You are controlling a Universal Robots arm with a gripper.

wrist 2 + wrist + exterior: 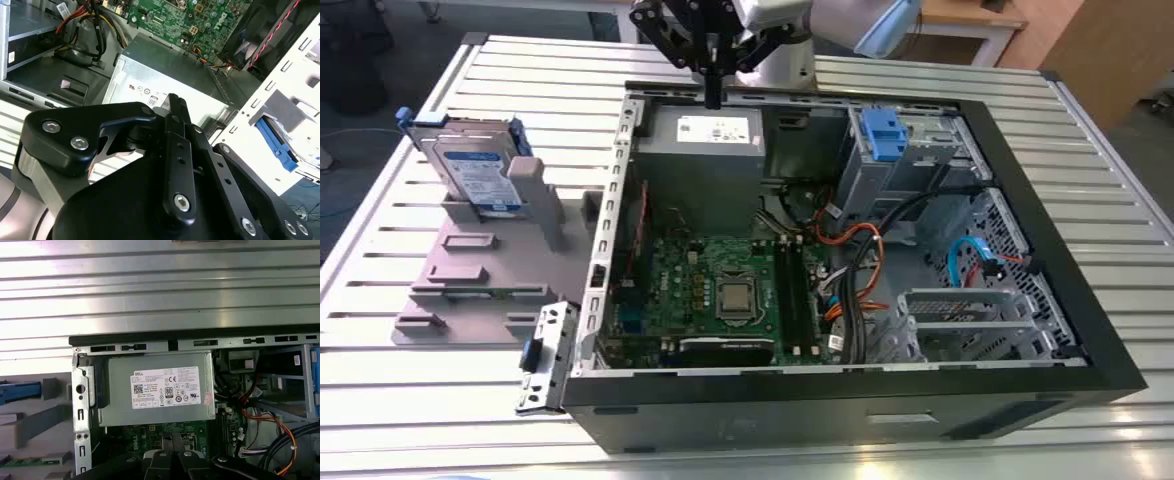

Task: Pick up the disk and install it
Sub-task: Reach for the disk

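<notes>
One open black computer case (1107, 385) holds a grey metal box (707, 150) just beneath the black gripper (714, 98), which is closed up and empty; the blue-railed silver disk (474, 175) stands in a grey rack (480, 280) well aside.

A ribbed silver metal table (881, 75) carried everything. An open black computer case (854, 392) lay on its side across most of the top. Beside the case, toward the exterior view's left, a grey moulded fixture (467, 275) sat flat on the slats, with the disk (478, 175) standing upright in it.
</notes>
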